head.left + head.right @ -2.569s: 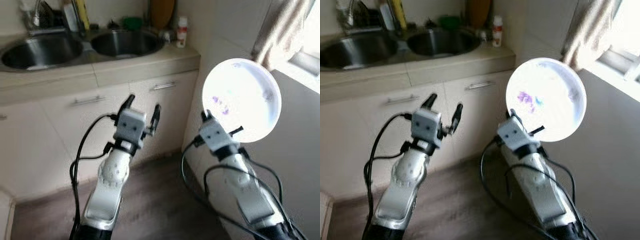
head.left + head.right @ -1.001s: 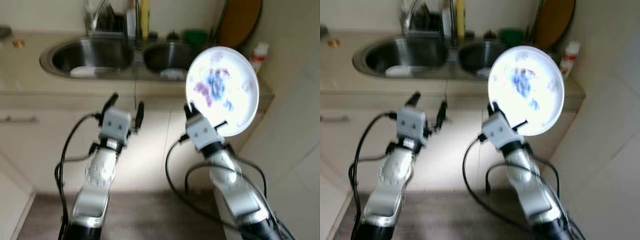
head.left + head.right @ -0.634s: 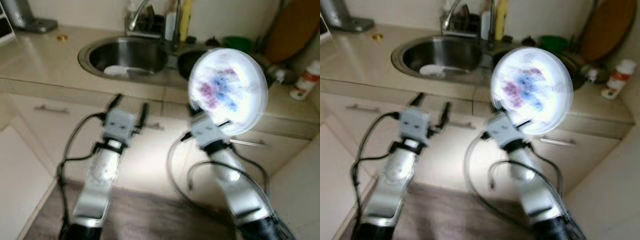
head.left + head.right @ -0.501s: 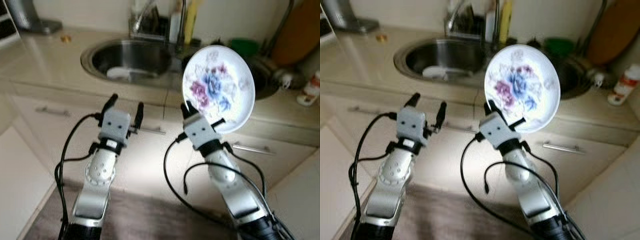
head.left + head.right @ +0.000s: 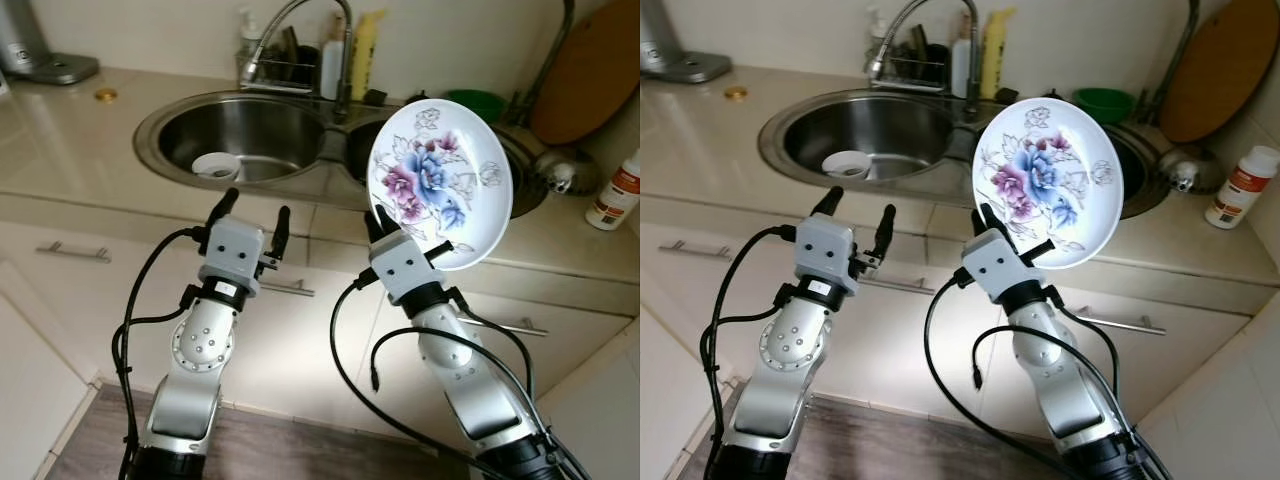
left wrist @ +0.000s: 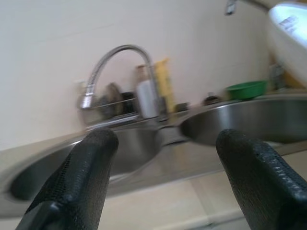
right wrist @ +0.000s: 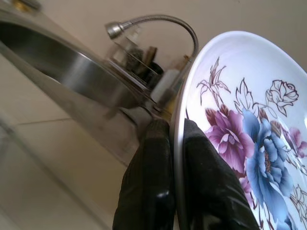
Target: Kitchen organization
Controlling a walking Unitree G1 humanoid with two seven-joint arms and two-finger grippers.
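A white plate (image 5: pixel 440 183) painted with purple and blue flowers stands on edge in my right gripper (image 5: pixel 380 224), which is shut on its lower rim. The right wrist view shows both black fingers (image 7: pixel 151 177) pinching the rim of the plate (image 7: pixel 249 143). I hold it in front of the counter edge, before the right basin of a steel double sink (image 5: pixel 235 132). My left gripper (image 5: pixel 250 210) is open and holds nothing, raised before the left basin; its fingers (image 6: pixel 81 177) are spread wide in the left wrist view.
A small white bowl (image 5: pixel 214 166) lies in the left basin. Behind the sink are a tap (image 5: pixel 305 25), bottles and a dish rack; a green bowl (image 5: pixel 478 102), a wooden board (image 5: pixel 588 70) and a white bottle (image 5: pixel 615 190) stand at the right. Cabinet doors with handles (image 5: pixel 72 252) are below.
The camera has swung from the wall and window corner to face the sink, and the picture has sharpened. The plate stays held in my right gripper; my left gripper stays open.
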